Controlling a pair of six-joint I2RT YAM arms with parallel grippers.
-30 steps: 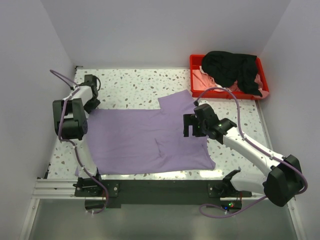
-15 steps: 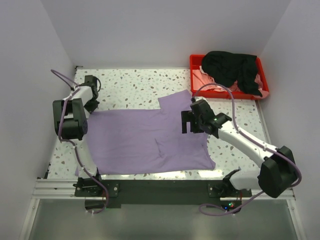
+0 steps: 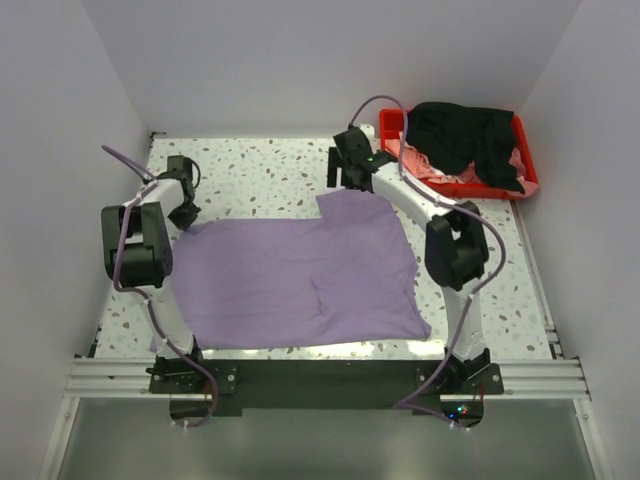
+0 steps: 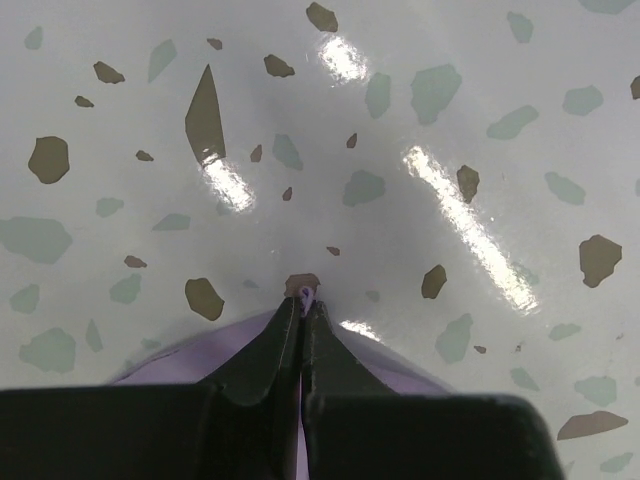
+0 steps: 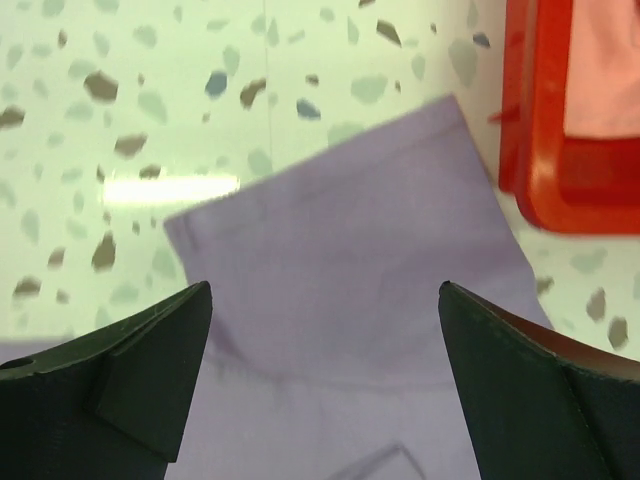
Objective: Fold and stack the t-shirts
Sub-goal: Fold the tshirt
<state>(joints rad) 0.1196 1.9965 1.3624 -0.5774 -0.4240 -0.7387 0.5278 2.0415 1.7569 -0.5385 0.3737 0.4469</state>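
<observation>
Now that your right hand (image 3: 343,168), fingers apart, has swung over the far sleeve (image 5: 350,250) of the lavender t-shirt (image 3: 290,275) spread on the surface (image 3: 260,170), a fold seems next; your left hand (image 4: 302,305) stays clamped on its edge.

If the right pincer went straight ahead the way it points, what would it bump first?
Probably the lavender t-shirt. The open right pincer points down at its sleeve with nothing in between, though how high above it hangs is unclear.

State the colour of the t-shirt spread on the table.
Lavender t-shirt; top external view shows it best.
</observation>
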